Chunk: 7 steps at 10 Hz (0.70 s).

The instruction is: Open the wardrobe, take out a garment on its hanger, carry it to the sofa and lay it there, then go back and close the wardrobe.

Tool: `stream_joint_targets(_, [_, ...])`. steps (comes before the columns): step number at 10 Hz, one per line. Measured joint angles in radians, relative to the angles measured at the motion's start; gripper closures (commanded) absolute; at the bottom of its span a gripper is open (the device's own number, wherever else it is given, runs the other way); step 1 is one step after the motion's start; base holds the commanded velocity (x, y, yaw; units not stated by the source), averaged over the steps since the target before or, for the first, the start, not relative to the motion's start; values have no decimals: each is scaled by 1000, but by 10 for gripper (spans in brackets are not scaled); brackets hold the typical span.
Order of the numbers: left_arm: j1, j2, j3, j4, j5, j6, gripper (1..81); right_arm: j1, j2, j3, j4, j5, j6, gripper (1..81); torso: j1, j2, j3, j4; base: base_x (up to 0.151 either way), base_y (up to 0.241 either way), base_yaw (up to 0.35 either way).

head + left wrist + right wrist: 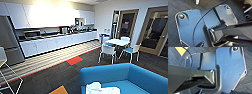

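With the white T-shirt [101, 89] bunched at the blue sofa [140, 77] seat's front edge, it could slide off; I cannot tell either claw's state.

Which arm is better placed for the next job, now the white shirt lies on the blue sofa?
Neither left nor right, as far as I can tell: the shirt already lies on the sofa, and both wrist cameras face dark carpet.

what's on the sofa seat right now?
A crumpled white garment lies on the blue sofa seat, near its left end in the head view. No hanger is distinguishable; it may be covered by fabric.
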Motion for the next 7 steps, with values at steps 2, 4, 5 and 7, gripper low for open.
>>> stream_joint_targets(2, [0,0,-1,0,1,0,10,-6,-2,0,0,3,0,10,0,0,-2,0,0,0,270])
stream_joint_targets(4, [3,1,-13,0,-1,0,10,-19,-36,6,0,14,0,10,0,0,-2,0,0,0,271])
stream_joint_targets(5, [5,0,-25,0,-1,0,10,-25,-69,6,1,23,0,10,0,0,-1,0,0,0,272])
stream_joint_targets(7, [5,0,-27,0,0,0,10,-28,-147,6,4,44,5,10,0,0,-1,0,0,0,272])
